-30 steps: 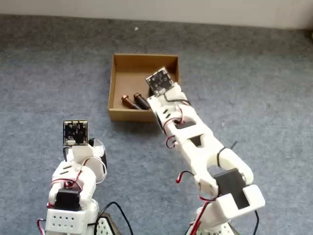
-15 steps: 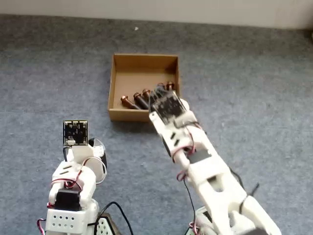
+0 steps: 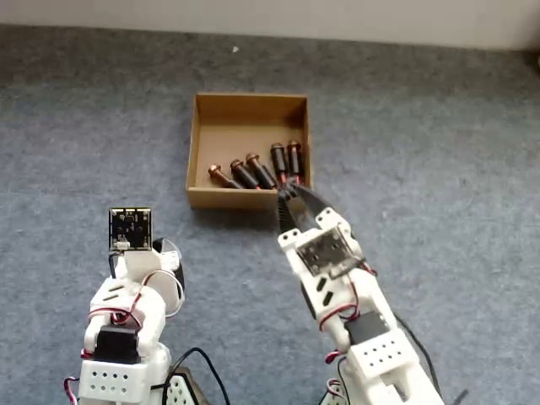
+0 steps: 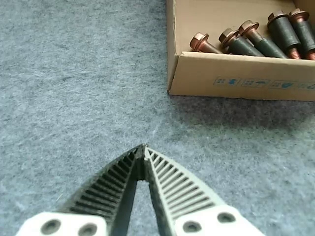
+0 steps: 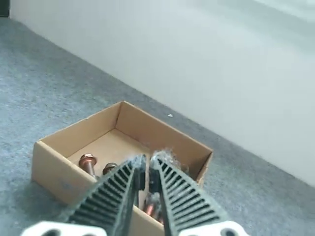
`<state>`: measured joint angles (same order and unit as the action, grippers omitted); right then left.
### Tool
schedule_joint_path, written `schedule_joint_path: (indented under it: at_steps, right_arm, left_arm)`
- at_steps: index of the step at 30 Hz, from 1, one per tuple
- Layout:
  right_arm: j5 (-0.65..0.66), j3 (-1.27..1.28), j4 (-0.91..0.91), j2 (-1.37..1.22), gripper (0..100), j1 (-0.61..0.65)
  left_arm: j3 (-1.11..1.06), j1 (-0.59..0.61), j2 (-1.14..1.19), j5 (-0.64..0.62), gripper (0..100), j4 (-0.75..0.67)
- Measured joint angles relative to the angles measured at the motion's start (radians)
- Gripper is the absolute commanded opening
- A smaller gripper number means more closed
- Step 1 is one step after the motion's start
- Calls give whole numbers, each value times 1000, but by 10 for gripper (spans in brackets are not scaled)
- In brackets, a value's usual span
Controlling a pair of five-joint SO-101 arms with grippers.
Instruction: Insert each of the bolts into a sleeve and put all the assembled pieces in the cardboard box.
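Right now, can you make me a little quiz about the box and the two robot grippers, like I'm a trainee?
1. How many copper bolt heads show inside the cardboard box?
2. True or false: the left gripper is holding a bolt.
3. Where is the right gripper?
A. On the carpet far from the box
B. At the box wall nearest the arms
C. Touching the left gripper

Key
1. Five.
2. False. Its fingers are shut with nothing between them, over bare carpet.
3. B.
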<state>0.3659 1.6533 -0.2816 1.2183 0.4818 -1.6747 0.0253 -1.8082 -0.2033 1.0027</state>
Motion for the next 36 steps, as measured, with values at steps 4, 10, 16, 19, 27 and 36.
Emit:
schedule_joint_path:
  at_steps: [4, 10, 16, 19, 27, 36]
  right_arm:
    - [0, 18, -2, 112, 5, -31]
    - [0, 18, 68, 255, 5, -71]
    - [0, 18, 333, 462, 5, -84]
    - [0, 18, 502, 578, 5, -86]
    - [0, 18, 799, 598, 5, -127]
    - [0, 18, 1066, 600, 5, -239]
  left_arm:
    - [0, 0, 0, 0, 6, 0]
    - [-2, 0, 0, 0, 6, 0]
    - [-2, 0, 0, 0, 6, 0]
    - [-2, 0, 0, 0, 6, 0]
    - [-2, 0, 0, 0, 6, 0]
    - [-2, 0, 0, 0, 6, 0]
